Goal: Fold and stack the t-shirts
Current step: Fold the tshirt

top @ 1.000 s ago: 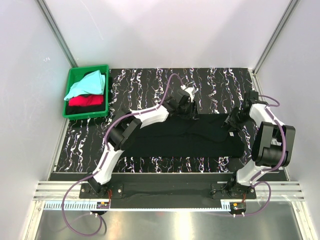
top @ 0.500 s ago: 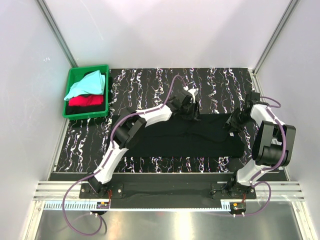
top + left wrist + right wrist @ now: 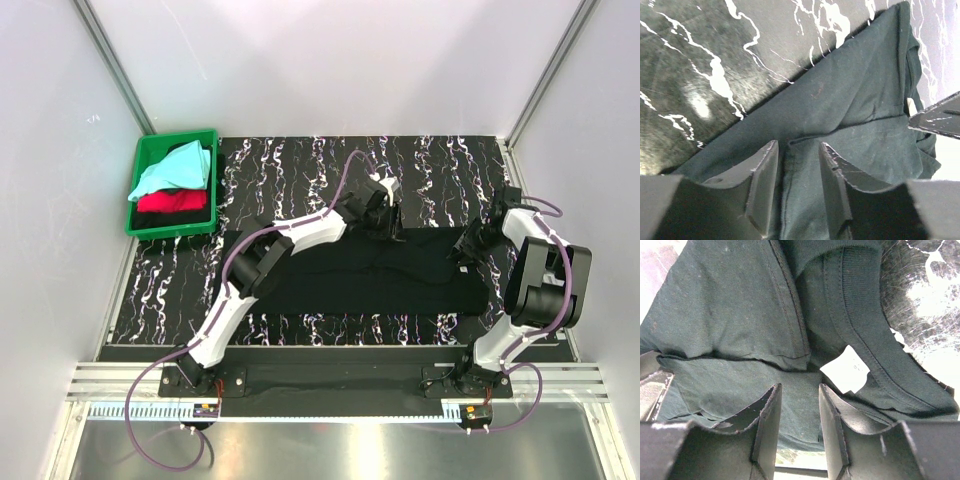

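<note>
The black t-shirt (image 3: 370, 275) lies as a long flat band across the middle of the table. My left gripper (image 3: 384, 214) is at its far edge, right of the middle. In the left wrist view the left gripper (image 3: 798, 145) has its jaws apart, with a fold edge of the shirt (image 3: 855, 100) lying loose between them. My right gripper (image 3: 467, 245) is at the shirt's right end. In the right wrist view the right gripper (image 3: 800, 387) also stands open over the cloth, just below the collar and the white neck label (image 3: 846, 369). The aqua shirt (image 3: 170, 170) and red shirt (image 3: 172, 200) lie in the crate.
The green crate (image 3: 150, 228) stands at the table's far left corner. Grey walls with metal posts close in the table on three sides. The streaked black tabletop (image 3: 300, 170) shows beyond the shirt and to its left.
My left gripper has slid right along the shirt's far edge. My right gripper has stayed almost in place at the collar end. The shirt's far edge lies as it did before.
</note>
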